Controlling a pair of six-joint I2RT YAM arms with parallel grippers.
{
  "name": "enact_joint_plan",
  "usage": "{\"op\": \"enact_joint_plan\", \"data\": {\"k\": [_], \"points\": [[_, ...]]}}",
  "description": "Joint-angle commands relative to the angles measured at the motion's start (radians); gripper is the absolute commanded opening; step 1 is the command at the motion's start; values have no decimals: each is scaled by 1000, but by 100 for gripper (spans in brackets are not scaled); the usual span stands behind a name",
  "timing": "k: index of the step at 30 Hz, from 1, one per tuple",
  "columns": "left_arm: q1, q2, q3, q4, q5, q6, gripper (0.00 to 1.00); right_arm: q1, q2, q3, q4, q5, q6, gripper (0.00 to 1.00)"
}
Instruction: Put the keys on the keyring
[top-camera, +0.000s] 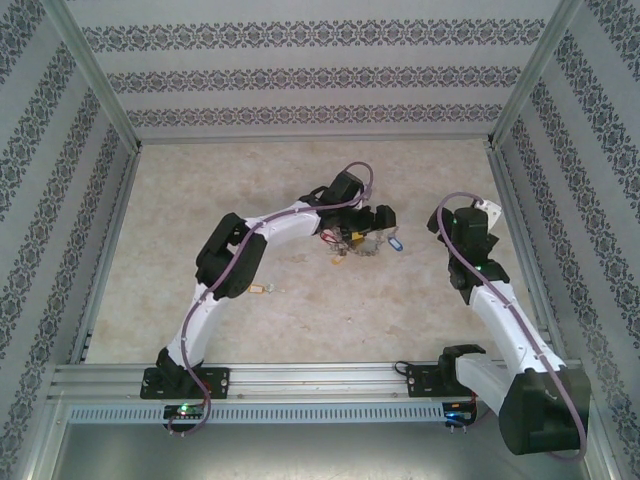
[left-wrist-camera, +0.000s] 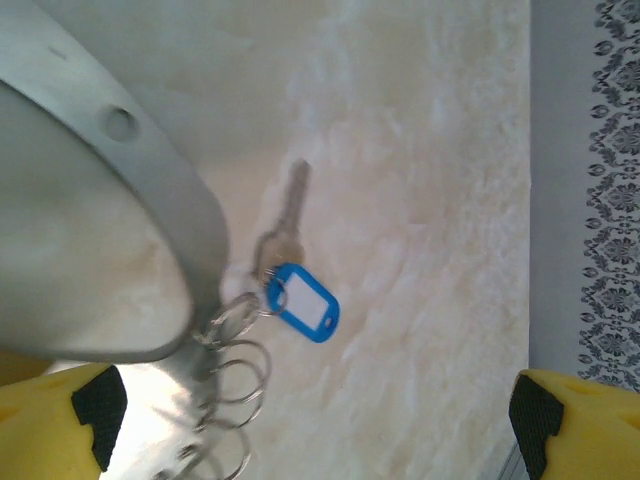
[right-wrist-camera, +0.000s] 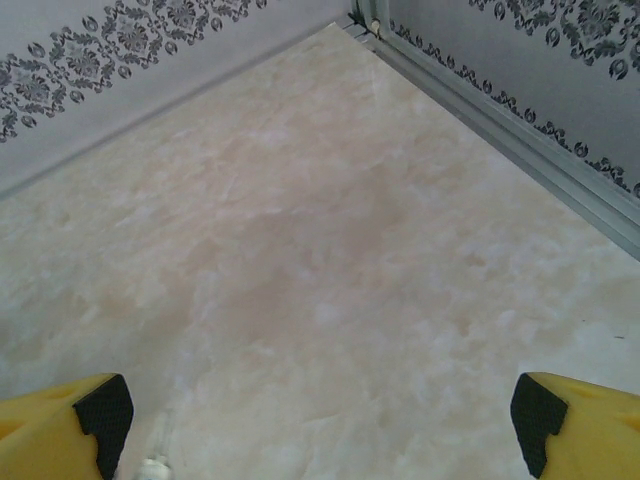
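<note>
**Keys and ring: light, stiff, slippery, so pinch with care**

The left gripper (left-wrist-camera: 320, 440) hovers mid-table with fingers spread wide and nothing between them. The right gripper (right-wrist-camera: 320, 435) is also spread, over bare table (right-wrist-camera: 300, 250).

The keyring (left-wrist-camera: 170, 195) lies just beside the left finger. Small split rings (left-wrist-camera: 238, 345) and the blue-tag key (left-wrist-camera: 300, 300) cluster at its edge. A stray key (top-camera: 262, 290) sits well apart, near the left elbow.

My read:
- **Keys:** They're light, rigid and lying flat. Metal will likely skate on this smooth top, so grab the plastic tag or the key head edge-on.
- **Ring:** It's thin, stiff and probably springy. Clamp it across the band, away from the cluster.
</note>
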Motion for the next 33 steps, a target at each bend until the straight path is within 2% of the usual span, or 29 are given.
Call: {"op": "enact_joint_plan", "data": {"k": [1, 3, 5, 7, 11, 16, 20, 27, 30, 33], "points": [[38, -164, 31, -112, -45, 119, 99, 3, 20, 66, -43, -41, -17, 98], [50, -256, 17, -196, -131, 215, 99, 16, 50, 89, -12, -129, -50, 94], [76, -353, -41, -209, -156, 284, 99, 50, 100, 108, 52, -224, -119, 87], [119, -464, -130, -200, -170, 321, 99, 110, 190, 166, 60, -264, -180, 80], [219, -648, -293, -234, -189, 364, 99, 233, 415, 359, -15, -349, -266, 72], [376, -876, -512, -296, -161, 340, 99, 310, 639, 494, 48, -491, -228, 62], [475, -1050, -645, -370, -148, 346, 99, 316, 799, 630, -37, -501, -244, 49], [513, -1250, -779, -477, -202, 408, 99, 310, 1022, 889, -302, -374, -252, 30], [516, -1284, -800, -506, -213, 421, 99, 313, 1072, 940, -346, -332, -277, 27], [516, -1314, -820, -513, -215, 427, 99, 311, 1106, 966, -378, -339, -326, 29]]}}
